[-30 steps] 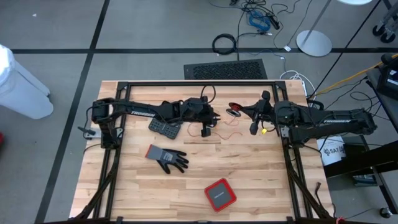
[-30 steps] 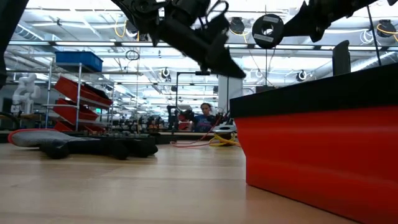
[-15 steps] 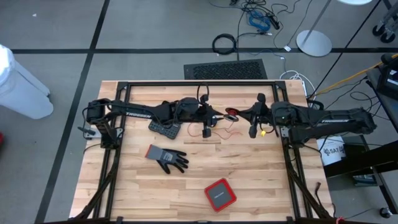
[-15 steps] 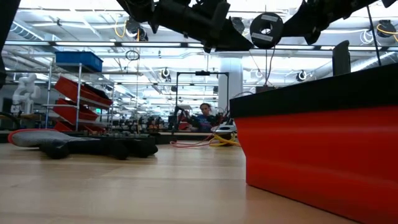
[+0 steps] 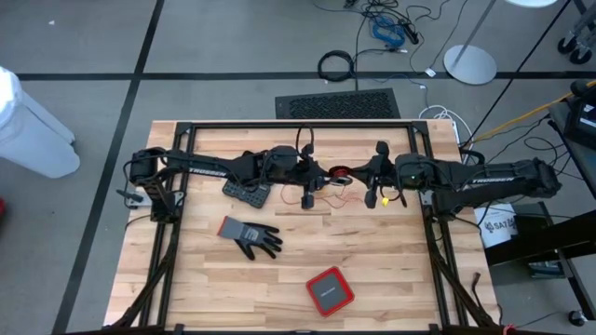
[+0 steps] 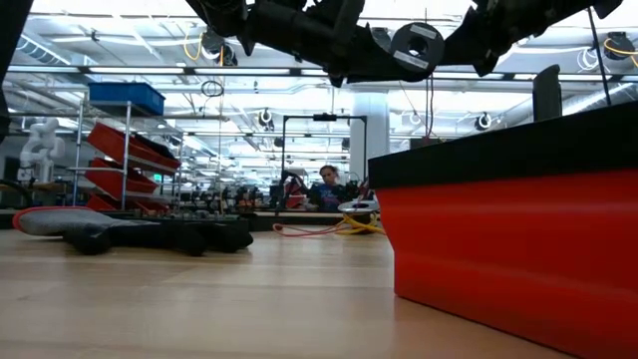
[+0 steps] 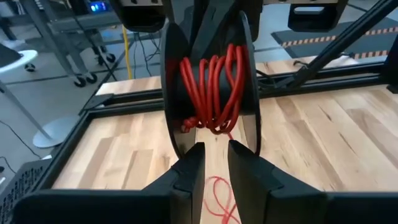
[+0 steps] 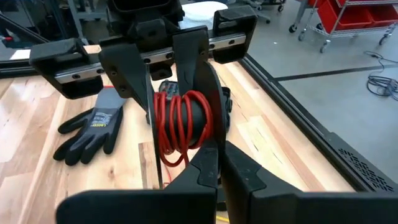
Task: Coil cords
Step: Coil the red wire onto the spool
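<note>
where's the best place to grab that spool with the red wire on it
Take the black spool by the rim of one flange, coming in edge-on from the side, as the right gripper does. Its flanges are thin flat discs standing upright, and the red wire fills the hub between them, so the hub offers no bare grip. The left gripper faces it from the opposite side.

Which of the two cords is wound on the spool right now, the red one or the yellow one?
The red cord: its loops wrap the black spool held up between the left gripper and right gripper. The yellow cord only shows as a small bit under the right arm.
</note>
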Tool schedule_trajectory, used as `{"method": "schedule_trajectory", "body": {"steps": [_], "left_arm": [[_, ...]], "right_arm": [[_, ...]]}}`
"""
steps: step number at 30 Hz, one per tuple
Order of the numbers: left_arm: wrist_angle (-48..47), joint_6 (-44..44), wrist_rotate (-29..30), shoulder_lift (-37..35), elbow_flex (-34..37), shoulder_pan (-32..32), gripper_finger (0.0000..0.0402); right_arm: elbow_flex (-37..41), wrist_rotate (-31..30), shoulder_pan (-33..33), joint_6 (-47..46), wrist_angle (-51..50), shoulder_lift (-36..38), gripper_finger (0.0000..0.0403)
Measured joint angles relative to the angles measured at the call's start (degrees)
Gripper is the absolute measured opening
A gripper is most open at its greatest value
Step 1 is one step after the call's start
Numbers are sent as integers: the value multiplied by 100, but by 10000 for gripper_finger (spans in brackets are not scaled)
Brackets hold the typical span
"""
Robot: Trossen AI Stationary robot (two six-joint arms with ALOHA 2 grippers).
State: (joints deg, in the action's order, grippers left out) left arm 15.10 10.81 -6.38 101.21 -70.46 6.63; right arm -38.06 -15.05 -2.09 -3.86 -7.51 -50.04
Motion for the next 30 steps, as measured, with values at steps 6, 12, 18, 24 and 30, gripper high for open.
{"method": "schedule_trajectory", "body": {"steps": [6,12,18,24,30], "left_arm": [[-148,-7,-101,0,-2,0,64],[-298,4,-143,0,-4,-8,64],[-279,4,-135,0,-4,-2,63],[-186,0,-99,0,-4,-4,63],[51,-144,-101,0,-7,-2,63]], "right_arm": [[0,37,2,26,-7,52,0],[0,-13,-4,24,-1,165,0],[0,0,-2,24,-37,188,0],[0,7,-2,17,-53,188,0],[0,22,-2,10,-52,188,0]]}}
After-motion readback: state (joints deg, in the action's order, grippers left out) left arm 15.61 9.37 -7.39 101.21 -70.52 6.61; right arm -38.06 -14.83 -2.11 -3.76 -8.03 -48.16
